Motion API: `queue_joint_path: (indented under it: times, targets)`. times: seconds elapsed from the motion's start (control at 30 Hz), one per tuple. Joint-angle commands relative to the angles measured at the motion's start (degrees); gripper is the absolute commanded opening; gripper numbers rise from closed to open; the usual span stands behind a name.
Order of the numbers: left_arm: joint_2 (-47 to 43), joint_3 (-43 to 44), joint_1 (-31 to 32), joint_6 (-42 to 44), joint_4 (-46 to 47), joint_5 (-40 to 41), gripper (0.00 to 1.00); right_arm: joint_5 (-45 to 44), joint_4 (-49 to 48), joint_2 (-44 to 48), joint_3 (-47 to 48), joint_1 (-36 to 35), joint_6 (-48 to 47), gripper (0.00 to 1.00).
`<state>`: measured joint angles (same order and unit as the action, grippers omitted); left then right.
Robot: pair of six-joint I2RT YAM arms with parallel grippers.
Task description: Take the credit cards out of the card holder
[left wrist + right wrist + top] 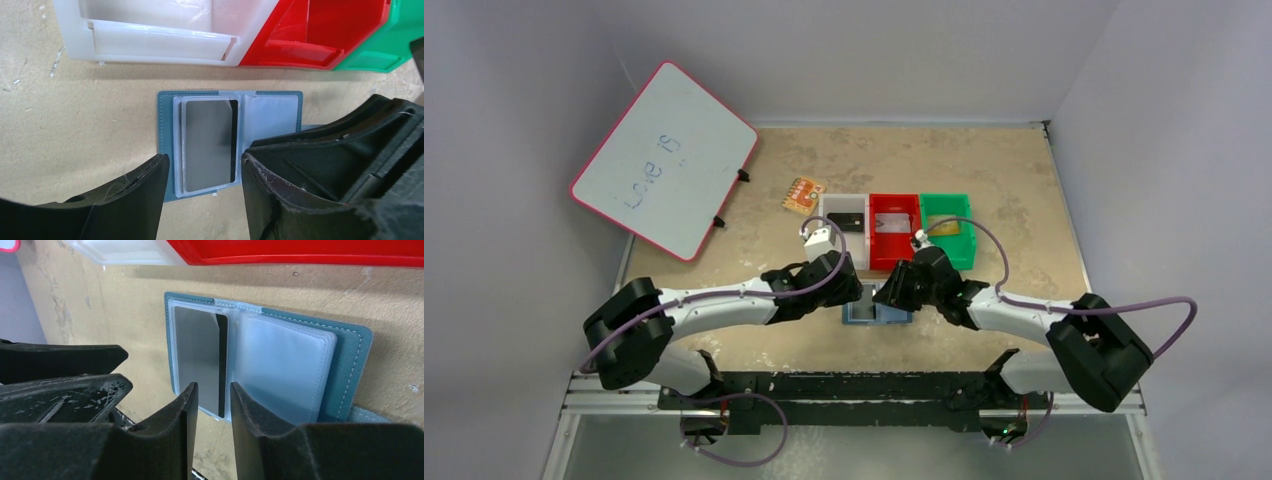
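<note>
The blue card holder point(270, 117) lies open on the table in front of the bins. A silver-grey credit card point(207, 145) with a dark stripe sits in the clear sleeve on its left page. My left gripper point(201, 161) hovers open over the near edge of that card, touching nothing. My right gripper point(214, 389) stands open with a narrow gap just before the card's point(195, 352) striped edge, and the holder point(350, 365) spreads beyond it. From above, both grippers point(849, 290) point(896, 290) meet over the holder point(876, 314).
White bin point(829, 212), red bin point(894, 205) and green bin point(969, 245) stand in a row just behind the holder; a black card point(848, 222) lies in the white one. An orange patterned square point(803, 194) and a whiteboard point(664, 160) lie at the back left.
</note>
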<state>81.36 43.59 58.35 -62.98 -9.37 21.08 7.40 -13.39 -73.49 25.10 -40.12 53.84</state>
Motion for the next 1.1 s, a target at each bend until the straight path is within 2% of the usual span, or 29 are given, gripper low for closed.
queue_joint_path:
  times: [0.0,0.17,0.6,0.83,1.07]
  targets:
    - [-0.1,-0.3,-1.0,0.0,4.9,-3.8,0.53,1.9,-4.0,-1.7,-0.6,-0.1,1.5,0.33]
    - [3.0,1.0,-1.2,1.2,5.2,-6.5,0.49,3.1,-5.7,-2.7,-1.6,-0.1,3.3,0.32]
    - [7.8,2.1,-1.2,2.0,5.0,-7.6,0.43,1.8,-7.7,-4.4,-2.7,-0.1,5.9,0.29]
    - [8.7,2.2,-1.1,3.6,3.7,-7.6,0.32,2.0,-9.8,-6.0,-3.5,-0.1,7.3,0.27]
    - [9.6,2.2,-1.0,4.9,2.2,-7.5,0.2,1.9,-12.6,-5.5,-5.4,-0.1,9.6,0.19]
